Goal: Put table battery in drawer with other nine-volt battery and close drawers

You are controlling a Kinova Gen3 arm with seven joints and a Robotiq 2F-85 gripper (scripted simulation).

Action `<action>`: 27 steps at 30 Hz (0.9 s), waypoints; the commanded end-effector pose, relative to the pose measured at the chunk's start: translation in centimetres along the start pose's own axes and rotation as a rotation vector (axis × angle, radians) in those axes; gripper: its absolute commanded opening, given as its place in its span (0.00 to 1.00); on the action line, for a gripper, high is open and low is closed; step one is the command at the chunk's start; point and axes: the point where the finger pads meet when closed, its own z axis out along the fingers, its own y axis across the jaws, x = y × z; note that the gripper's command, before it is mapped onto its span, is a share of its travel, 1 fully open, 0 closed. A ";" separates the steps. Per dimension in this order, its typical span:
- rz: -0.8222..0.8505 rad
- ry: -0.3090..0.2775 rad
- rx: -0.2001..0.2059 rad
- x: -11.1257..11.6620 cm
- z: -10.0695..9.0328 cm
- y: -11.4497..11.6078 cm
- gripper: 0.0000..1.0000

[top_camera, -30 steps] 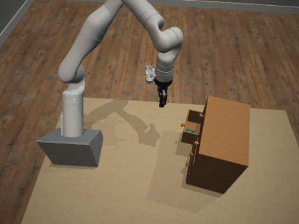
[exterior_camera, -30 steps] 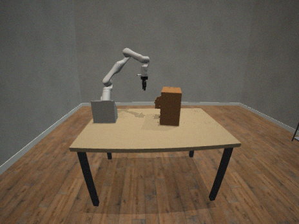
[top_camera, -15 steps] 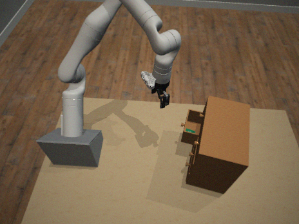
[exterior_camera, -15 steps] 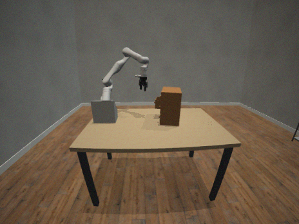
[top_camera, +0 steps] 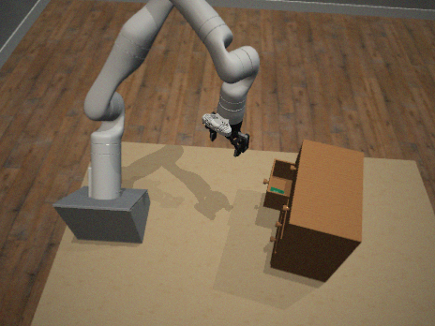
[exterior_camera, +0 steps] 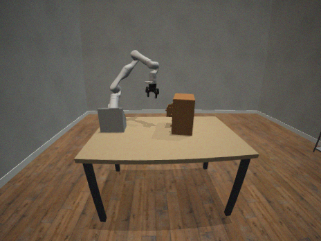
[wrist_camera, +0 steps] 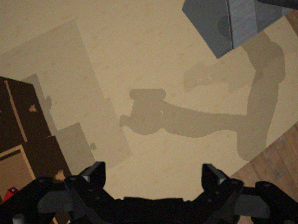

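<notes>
The end effector (top_camera: 228, 140) is seen at upper centre, held above the table (top_camera: 155, 286) with its fingers wide apart and nothing between them. At right, the chest (top_camera: 328, 197) has a middle drawer (top_camera: 277, 185) pulled out; a green item (top_camera: 277, 190), possibly a battery, lies inside.

We see a tall brown wooden chest (top_camera: 328, 187) standing upright toward the right side of the table (top_camera: 141, 290), its front with round knobs facing the arm's base. A middle drawer (top_camera: 279, 184) is pulled partway out, still level, and a small green item (top_camera: 277, 190) lies on the drawer's floor. The lower drawers (top_camera: 281, 225) sit pushed in. We cannot make out a battery on the table.
</notes>
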 end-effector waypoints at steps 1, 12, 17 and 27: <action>-0.075 -0.008 0.004 0.4 -0.2 0.1 1.00; -0.444 -0.008 0.003 1.1 -0.1 0.7 1.00; -0.651 -0.007 0.005 1.3 0.0 1.1 1.00; -0.970 -0.005 0.013 1.7 -0.1 1.6 1.00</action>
